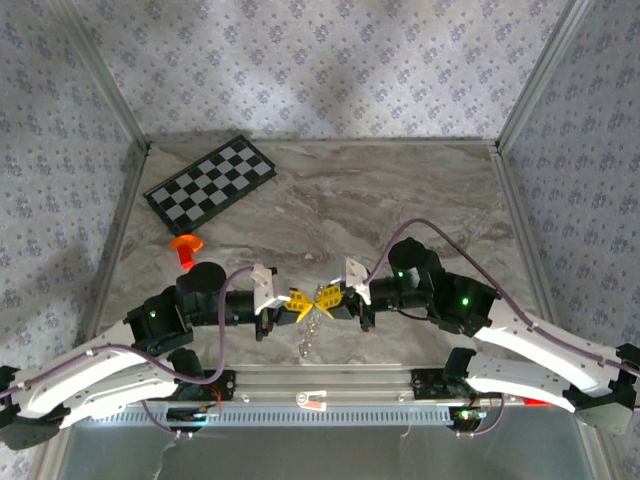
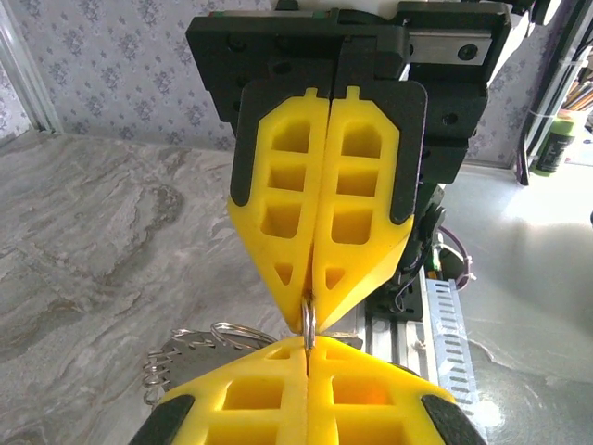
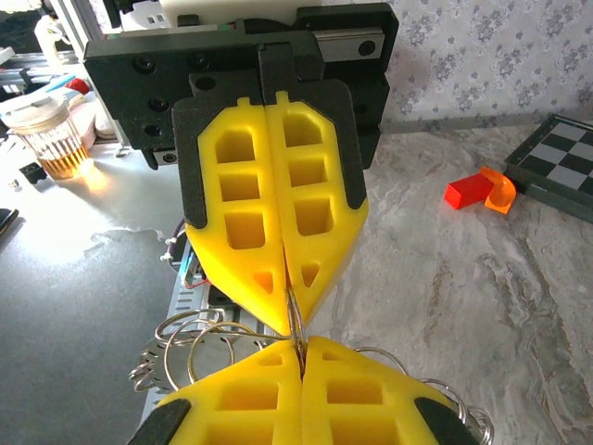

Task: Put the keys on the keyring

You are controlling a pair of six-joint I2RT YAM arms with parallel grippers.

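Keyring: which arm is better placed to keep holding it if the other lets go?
Right, narrowly. Left tool and right tool are both shut on the keyring, tip to tip, so either could hold; the right has just closed on it, seemingly to take it over.

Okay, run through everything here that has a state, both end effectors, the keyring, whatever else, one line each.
left end effector, shut on the keyring
right end effector, shut on the keyring, tip to tip with the left one
keyring, pinched by both end effectors
checkerboard, lying flat, far left
orange piece, resting on the table, untouched
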